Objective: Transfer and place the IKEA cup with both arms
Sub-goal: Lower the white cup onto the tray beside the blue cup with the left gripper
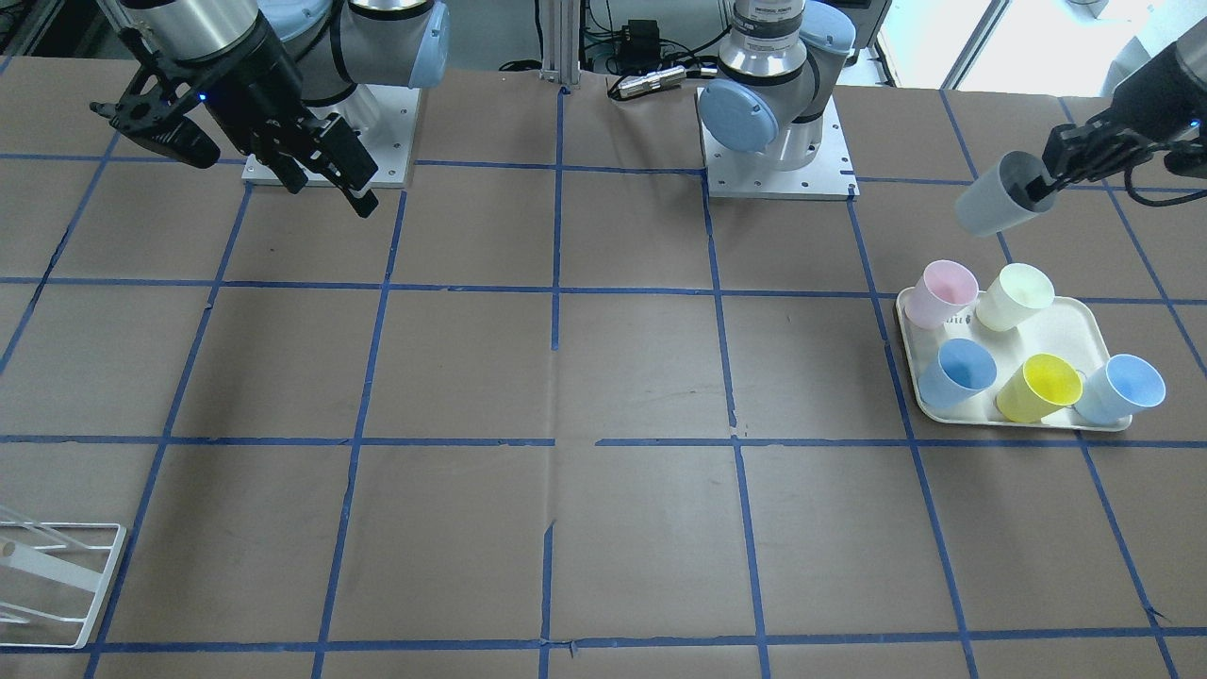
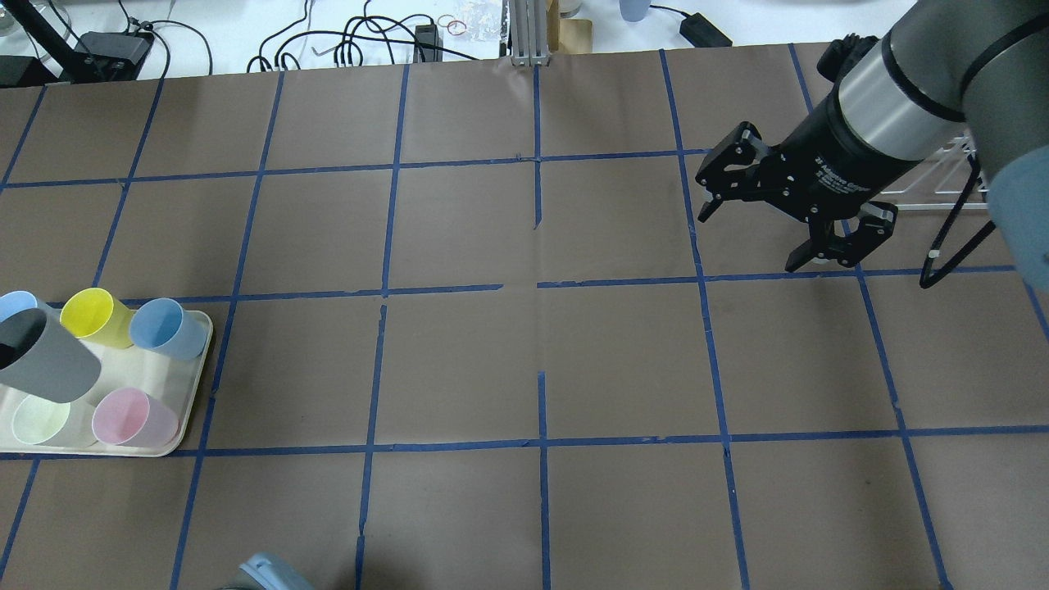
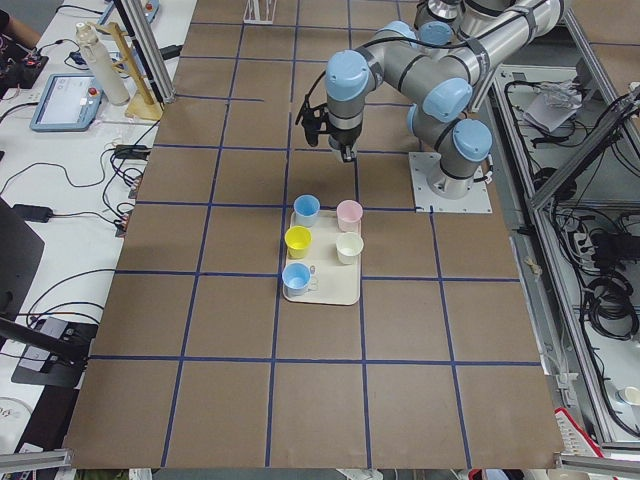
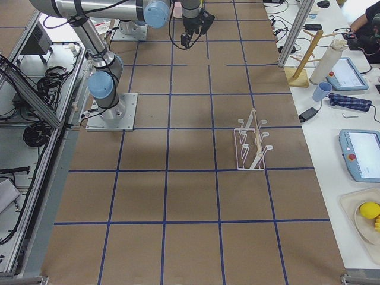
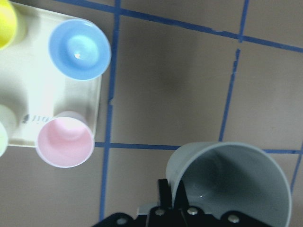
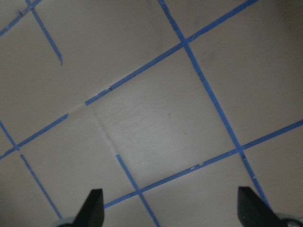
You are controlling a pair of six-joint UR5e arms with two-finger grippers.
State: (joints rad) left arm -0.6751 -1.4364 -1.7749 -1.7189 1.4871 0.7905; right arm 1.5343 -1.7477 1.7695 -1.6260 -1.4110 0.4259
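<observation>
The left gripper (image 1: pixel 1040 187) is clamped on the rim of the cup (image 1: pixel 990 206), one finger inside the mouth, holding it tilted in the air. In the front view the cup is at 12 o'clock from the tray (image 1: pixel 1061 330), where five coloured cups (image 1: pixel 1039 387) stand. The right gripper (image 1: pixel 231 156) hangs spread wide with nothing between its fingers, well apart at the tray's 9 o'clock. A rack (image 1: pixel 57 585) sits at the table's 7 o'clock corner.
</observation>
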